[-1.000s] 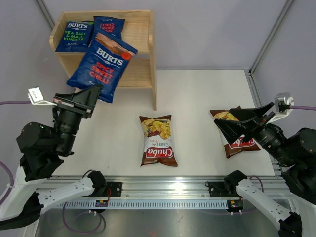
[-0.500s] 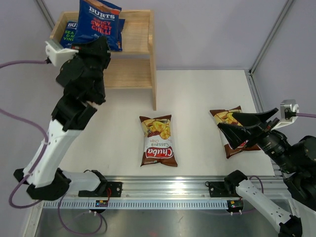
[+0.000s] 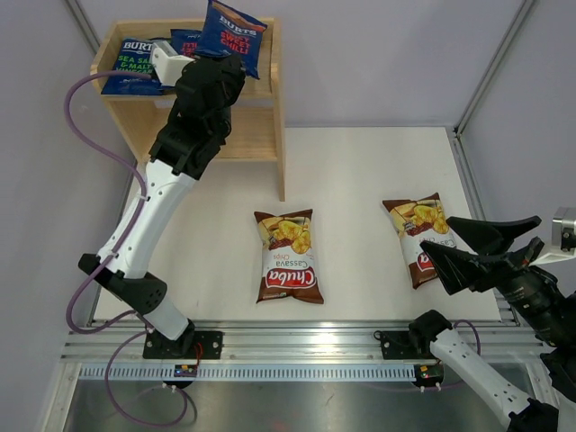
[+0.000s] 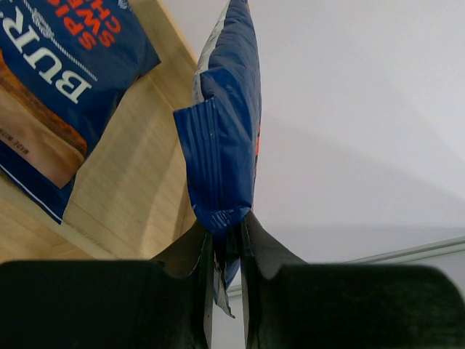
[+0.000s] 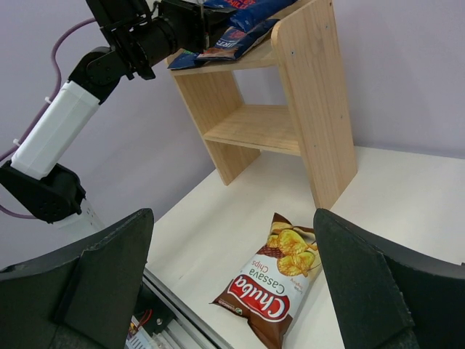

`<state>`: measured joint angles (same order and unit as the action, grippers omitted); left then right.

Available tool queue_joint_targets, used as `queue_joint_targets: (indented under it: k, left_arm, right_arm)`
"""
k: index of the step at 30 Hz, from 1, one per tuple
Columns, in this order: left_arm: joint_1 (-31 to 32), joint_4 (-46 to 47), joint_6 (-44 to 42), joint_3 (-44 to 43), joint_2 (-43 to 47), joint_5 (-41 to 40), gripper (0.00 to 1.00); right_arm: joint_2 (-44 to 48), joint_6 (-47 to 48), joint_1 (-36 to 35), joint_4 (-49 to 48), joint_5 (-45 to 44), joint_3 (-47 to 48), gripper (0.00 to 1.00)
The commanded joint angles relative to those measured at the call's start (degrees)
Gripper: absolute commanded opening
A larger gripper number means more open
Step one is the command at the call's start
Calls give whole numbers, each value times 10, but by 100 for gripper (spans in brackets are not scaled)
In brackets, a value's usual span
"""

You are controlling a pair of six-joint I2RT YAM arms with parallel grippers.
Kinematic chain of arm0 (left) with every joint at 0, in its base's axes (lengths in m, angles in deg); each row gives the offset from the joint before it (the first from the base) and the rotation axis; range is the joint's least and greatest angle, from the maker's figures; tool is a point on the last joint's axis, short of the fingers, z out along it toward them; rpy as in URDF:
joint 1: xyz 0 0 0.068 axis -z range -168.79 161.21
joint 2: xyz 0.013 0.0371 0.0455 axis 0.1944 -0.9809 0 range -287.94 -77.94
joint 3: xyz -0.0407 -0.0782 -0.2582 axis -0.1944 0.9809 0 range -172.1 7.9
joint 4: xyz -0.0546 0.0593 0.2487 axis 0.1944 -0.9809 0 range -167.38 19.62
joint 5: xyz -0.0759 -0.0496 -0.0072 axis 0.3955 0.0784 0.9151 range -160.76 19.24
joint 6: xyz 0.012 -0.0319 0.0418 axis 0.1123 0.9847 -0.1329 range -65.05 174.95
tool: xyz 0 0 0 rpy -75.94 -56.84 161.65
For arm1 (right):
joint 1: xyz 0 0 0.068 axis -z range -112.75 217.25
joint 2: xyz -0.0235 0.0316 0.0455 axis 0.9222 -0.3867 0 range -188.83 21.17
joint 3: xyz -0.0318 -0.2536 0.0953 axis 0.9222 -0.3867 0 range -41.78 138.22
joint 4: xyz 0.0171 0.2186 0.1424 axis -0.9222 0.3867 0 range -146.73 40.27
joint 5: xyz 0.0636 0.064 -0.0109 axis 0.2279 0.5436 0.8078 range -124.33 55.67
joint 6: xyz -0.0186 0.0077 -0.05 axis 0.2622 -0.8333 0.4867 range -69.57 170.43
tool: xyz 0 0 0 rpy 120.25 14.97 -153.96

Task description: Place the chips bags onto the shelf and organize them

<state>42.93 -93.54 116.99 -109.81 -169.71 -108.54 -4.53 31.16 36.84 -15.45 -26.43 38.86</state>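
Your left claw (image 4: 227, 234) is clenched on a red-lettered Burts bag (image 4: 225, 138) above the shelf (image 3: 278, 135); your right claw (image 3: 438, 241) gapes empty near a Chuba bag (image 3: 412, 216).

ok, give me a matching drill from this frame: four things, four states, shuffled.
Things:
1. rightmost Burts bag
2. green-lettered Burts bag
3. middle Chuba bag
4. right gripper

States:
A. flat on the table
B. open, holding nothing
C. pinched by the left gripper, over the shelf
D. lying on the top tier, left end

Pairs: 1-C, 2-D, 3-A, 4-B
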Motion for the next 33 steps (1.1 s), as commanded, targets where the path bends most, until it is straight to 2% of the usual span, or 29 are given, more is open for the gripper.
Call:
queue_joint_targets:
  k: [1, 4, 10, 22, 33]
  left_arm:
    - [-4, 14, 29, -18, -3, 13, 0]
    - [-6, 34, 35, 9, 2, 9, 0]
    - [-11, 40, 55, 11, -15, 24, 0]
    - [-11, 7, 165, 26, -38, 84, 0]
    - [-13, -13, 223, 38, -44, 140, 8]
  right_arm:
    - [8, 11, -2, 6, -16, 11, 99]
    - [10, 13, -2, 12, -15, 14, 100]
    - [12, 17, -2, 15, -17, 18, 99]
    - [18, 14, -2, 15, -20, 12, 99]
    - [28, 5, -2, 14, -19, 5, 100]
